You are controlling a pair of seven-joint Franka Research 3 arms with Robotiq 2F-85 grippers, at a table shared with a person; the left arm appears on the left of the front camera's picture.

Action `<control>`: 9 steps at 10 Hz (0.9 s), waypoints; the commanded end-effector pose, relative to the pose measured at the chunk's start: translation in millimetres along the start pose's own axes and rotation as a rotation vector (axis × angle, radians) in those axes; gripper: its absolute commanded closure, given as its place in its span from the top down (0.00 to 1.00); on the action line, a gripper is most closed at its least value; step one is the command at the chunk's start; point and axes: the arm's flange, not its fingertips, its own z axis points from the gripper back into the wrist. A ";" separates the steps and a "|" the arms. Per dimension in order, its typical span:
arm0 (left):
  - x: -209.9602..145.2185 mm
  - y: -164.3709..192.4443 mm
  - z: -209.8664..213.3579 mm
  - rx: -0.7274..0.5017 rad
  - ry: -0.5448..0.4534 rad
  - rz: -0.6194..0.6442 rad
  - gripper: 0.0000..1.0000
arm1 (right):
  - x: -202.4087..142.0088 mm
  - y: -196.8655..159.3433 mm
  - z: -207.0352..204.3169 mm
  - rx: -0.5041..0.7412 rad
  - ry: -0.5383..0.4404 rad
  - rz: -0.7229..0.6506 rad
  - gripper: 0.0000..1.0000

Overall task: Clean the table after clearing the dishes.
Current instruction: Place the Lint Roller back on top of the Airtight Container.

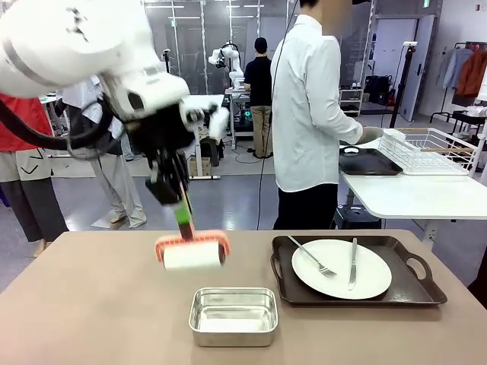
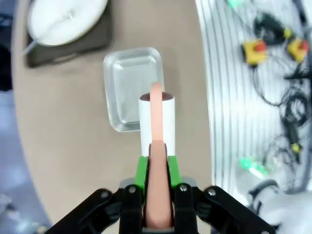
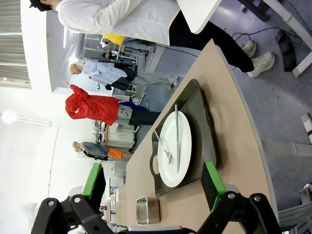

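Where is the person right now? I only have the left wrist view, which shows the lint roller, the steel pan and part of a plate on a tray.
Observer: The person stands at the far side, back to the robot, facing the white table.
Operator: What is on that white table?
Observer: A dark tray, with a white wire rack beside it.
Operator: Is the right end effector holding anything?
Observer: No. The right end effector is open and empty, and it looks toward the plate.
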 end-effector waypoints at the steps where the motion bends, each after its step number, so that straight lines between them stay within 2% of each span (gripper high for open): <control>1: -7.7 -10.4 -14.5 0.115 0.065 -0.071 0.20 | -0.1 3.2 1.4 0.013 -0.010 -0.004 1.00; 2: -10.9 -4.8 -8.2 0.104 0.007 0.007 0.20 | -0.1 3.2 1.4 0.013 -0.010 -0.004 1.00; 3: 8.6 -9.9 -17.1 0.007 0.046 -0.058 0.20 | -0.1 3.2 1.4 0.013 -0.010 -0.004 1.00; 7: 7.2 -8.4 -22.3 0.022 0.047 -0.055 0.20 | -0.1 3.2 1.4 0.013 -0.010 -0.004 1.00; 8: 15.7 3.5 -33.5 0.011 0.043 -0.064 0.20 | -0.1 3.2 1.4 0.013 -0.010 -0.004 1.00; 9: 25.0 22.2 -42.6 0.019 -0.016 -0.063 0.20 | -0.1 3.2 1.4 0.013 -0.010 -0.004 1.00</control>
